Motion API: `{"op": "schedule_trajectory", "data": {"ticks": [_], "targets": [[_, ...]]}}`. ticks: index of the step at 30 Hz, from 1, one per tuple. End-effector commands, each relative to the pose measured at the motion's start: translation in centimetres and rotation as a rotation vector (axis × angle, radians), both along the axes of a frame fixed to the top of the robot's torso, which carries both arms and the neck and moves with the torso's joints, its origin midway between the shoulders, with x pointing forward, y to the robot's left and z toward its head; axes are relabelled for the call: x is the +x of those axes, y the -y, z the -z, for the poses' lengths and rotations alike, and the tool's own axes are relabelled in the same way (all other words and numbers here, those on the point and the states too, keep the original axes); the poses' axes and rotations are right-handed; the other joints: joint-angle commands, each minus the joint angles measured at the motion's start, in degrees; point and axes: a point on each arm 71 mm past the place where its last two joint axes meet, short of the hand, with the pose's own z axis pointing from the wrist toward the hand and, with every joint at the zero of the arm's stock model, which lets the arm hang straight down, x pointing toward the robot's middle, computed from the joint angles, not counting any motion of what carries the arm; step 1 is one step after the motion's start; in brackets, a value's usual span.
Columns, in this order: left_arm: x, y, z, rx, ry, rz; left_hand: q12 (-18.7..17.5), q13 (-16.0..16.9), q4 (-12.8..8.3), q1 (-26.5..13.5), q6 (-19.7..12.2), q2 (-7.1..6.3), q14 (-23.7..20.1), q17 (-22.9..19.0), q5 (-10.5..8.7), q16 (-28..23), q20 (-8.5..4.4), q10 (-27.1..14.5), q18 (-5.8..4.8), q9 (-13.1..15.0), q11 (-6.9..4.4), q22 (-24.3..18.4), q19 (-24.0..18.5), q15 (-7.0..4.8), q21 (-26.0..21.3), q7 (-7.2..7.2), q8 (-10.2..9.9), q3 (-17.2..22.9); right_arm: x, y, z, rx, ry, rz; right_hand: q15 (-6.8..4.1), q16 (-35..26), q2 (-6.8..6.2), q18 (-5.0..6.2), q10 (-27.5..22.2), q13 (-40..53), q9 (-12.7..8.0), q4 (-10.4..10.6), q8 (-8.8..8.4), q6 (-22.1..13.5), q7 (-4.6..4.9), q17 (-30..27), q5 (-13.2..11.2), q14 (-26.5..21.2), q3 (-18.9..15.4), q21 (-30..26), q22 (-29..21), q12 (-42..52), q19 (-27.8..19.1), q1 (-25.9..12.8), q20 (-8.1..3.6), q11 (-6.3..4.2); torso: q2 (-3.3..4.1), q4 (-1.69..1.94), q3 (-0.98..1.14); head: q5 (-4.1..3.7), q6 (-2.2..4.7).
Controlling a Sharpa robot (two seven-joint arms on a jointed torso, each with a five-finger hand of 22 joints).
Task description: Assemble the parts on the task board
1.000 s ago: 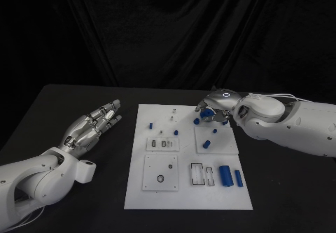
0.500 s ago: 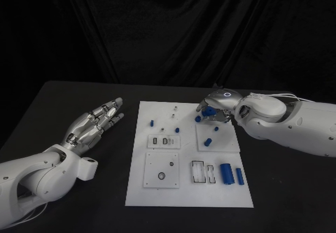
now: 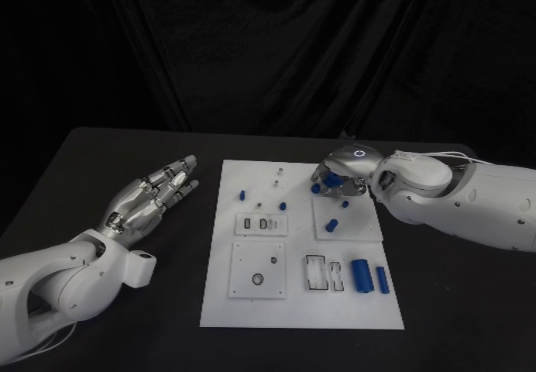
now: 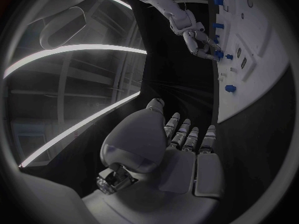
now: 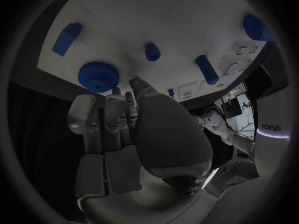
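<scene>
Your right robot hand (image 3: pixel 341 180) sits over the task board's (image 3: pixel 300 310) far right corner, fingers curled down by the blue gear (image 5: pixel 97 75). Can't tell whether it's actually gripping: in the wrist view the fingertips (image 5: pixel 116 103) end just beside the gear. The gear lies straight ahead of those fingertips. Left robot hand (image 3: pixel 151 203) is open, flat, off the board on the counter (image 3: pixel 111 155) side, well apart, so the right is much nearer.

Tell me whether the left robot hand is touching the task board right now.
Apart. The head view shows the left robot hand with its fingers spread over the black table, and a plain strip of dark table lies between its fingertips and the edge of the task board.
</scene>
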Motion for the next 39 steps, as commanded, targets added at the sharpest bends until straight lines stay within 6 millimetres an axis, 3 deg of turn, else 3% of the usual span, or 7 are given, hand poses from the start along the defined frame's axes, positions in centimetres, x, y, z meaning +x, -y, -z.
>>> {"op": "schedule_trajectory", "data": {"ticks": [1, 8, 20, 24, 29, 34, 39], "targets": [[-0.66, -0.22, -1.95, -0.150, 0.242, 0.012, -0.3, 0.0, -0.1, 0.5, 0.1, 0.11, 0.0, 0.0, 0.36, -0.2, 0.45, 0.1, 1.15, 0.1, 0.45, 0.0, -0.1, 0.49, -0.3, 0.40, 0.0, 0.2, -0.04, -0.13, 0.18, 0.007, 0.018, -0.012, 0.12, 0.0, 0.77, -0.50, 0.5, 0.0, 0.1, 0.0, 0.10, 0.6, 0.08, 0.1, 0.4, 0.1, 0.6, 0.1, 0.1, -0.4, 0.1, -0.1, 0.20, 0.19, 0.05, 0.03, 0.04, 0.00, 0.03], [-0.63, -0.14, -1.82, -0.148, 0.234, 0.017, -0.3, 0.0, -0.4, 0.7, 0.3, 0.10, 0.0, 0.0, 0.68, -0.2, 0.53, 0.1, 1.15, 0.1, 0.44, 0.0, -0.1, 0.56, -0.3, 0.78, 0.0, 0.5, 0.08, -0.54, 0.47, 0.012, 0.020, -0.024, 0.21, 0.2, 1.11, -0.52, 1.7, 0.1, 0.3, -0.1, 0.22, 1.5, 0.31, 0.5, 0.4, 0.2, 1.1, 0.1, 0.4, -0.4, 0.2, 0.1, 0.28, 0.22, 0.11, 0.12, 0.03, -0.23, -0.03], [-0.54, -0.19, -1.56, -0.147, 0.214, 0.017, -0.5, -0.1, -0.9, 1.0, 0.2, 0.12, 0.0, 0.0, 1.01, -0.3, 0.64, -0.1, 1.15, 0.1, 0.43, 0.0, -0.1, 0.62, -0.3, 1.07, 0.0, 1.0, 0.10, -1.08, 0.83, 0.027, 0.017, -0.046, 0.24, 0.1, 0.90, -0.51, 3.2, 0.1, 0.7, 0.0, 0.36, 2.6, 0.56, 0.7, 0.2, 0.2, 1.7, 0.1, 0.6, -0.6, 0.1, 0.2, 0.32, 0.10, 0.09, -0.03, 0.04, 0.18, -0.16], [-0.50, -0.22, -1.49, -0.148, 0.209, 0.016, -0.6, -0.1, -1.1, 1.1, 0.3, 0.10, 0.0, 0.0, 1.14, -0.3, 0.69, -0.2, 1.15, 0.1, 0.34, 0.0, -0.1, 0.61, -0.3, 1.36, 0.0, 1.2, 0.09, -1.07, 0.89, 0.025, 0.012, -0.047, 0.19, 0.1, 0.83, -0.52, 3.4, 0.0, 0.9, 0.0, 0.50, 3.1, 0.59, 0.6, 0.4, 0.1, 2.0, 0.2, 0.8, -0.7, 0.1, 0.4, 0.30, 0.05, 0.11, 0.08, 0.04, 0.11, -0.19], [-0.43, -0.26, -1.38, -0.146, 0.203, 0.015, -0.7, -0.1, -1.4, 1.1, 0.8, 0.12, 0.0, 0.0, 1.21, -0.3, 0.76, -0.2, 1.16, 0.2, 0.15, 0.0, 0.0, 0.57, -0.3, 2.02, 0.1, 1.6, 0.08, -1.04, 0.90, 0.027, 0.013, -0.048, -0.12, 0.0, 1.50, -0.51, 5.4, 0.0, 2.1, -0.5, 1.96, 6.9, 1.12, 1.0, 0.8, 0.2, 3.6, 0.2, 1.1, -1.2, 0.1, 1.6, 0.08, -0.40, 0.11, 0.09, 0.04, 0.08, -0.20], [-0.40, -0.31, -1.29, -0.144, 0.199, 0.016, -0.7, -0.1, -1.4, 1.1, 0.9, 0.13, 0.0, 0.0, 1.24, -0.3, 0.77, -0.3, 1.16, 0.2, 0.11, 0.0, 0.0, 0.56, -0.3, 2.16, 0.1, 1.7, -0.01, -1.00, 0.74, 0.042, 0.031, -0.053, -0.37, 1.1, 2.55, -0.92, 11.3, 0.3, 4.4, -2.5, 4.44, 12.1, 1.59, 3.2, 0.6, 1.2, 5.7, 1.4, 3.3, -0.8, 1.3, 3.8, -0.26, -1.82, 0.11, 0.02, -0.01, 0.26, -0.08], [-0.45, -0.45, -1.24, -0.142, 0.196, 0.014, -0.7, -0.1, -1.7, 1.2, 1.3, 0.12, 0.0, 0.0, 1.29, -0.3, 0.85, -0.3, 1.16, 0.2, 0.04, 0.0, 0.0, 0.57, -0.3, 2.65, 0.2, 2.0, -0.29, -0.87, 0.50, 0.062, 0.051, -0.058, -0.58, 1.9, 2.59, -1.20, 14.6, 0.2, 6.3, -3.2, 5.42, 14.0, 1.70, 4.8, -0.8, 2.1, 6.1, 2.4, 5.0, -1.6, 2.2, 3.6, -0.41, -2.45, 0.12, 0.00, -0.01, 0.47, 0.05]]}}
